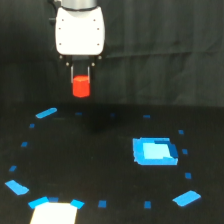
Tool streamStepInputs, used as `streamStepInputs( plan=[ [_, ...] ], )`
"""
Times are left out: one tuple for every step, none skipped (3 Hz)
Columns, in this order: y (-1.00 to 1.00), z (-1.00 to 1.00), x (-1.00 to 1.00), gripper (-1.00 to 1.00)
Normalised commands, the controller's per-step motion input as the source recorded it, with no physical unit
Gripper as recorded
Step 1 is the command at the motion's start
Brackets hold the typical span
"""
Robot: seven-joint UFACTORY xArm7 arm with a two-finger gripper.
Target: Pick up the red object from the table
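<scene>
Fingers [81, 80]: your pair is clamped on the red object [81, 87].
Object: hangs clear above the bench [110, 165].
Blue square patch [154, 151]: well apart, the exterior view's right.

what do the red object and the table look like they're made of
The red object: probably plastic or foam, judging by its uniform, saturated orange-red and soft sheen; the blur leaves it open. The table: a matte black surface, possibly cloth or mat, showing no glare, with blue tape marks.

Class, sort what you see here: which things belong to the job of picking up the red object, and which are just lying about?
Part of the job:
red object, held in the gripper, lifted above the table

Just lying about:
large blue square patch
small blue tape marks
white patch at the bottom edge
</scene>
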Motion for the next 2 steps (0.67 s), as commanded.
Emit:
streamStepInputs(
  plan=[
    [-0.43,0.26,-0.27,-1.0],
    [-0.36,0.34,-0.11,-1.0]
  ],
)
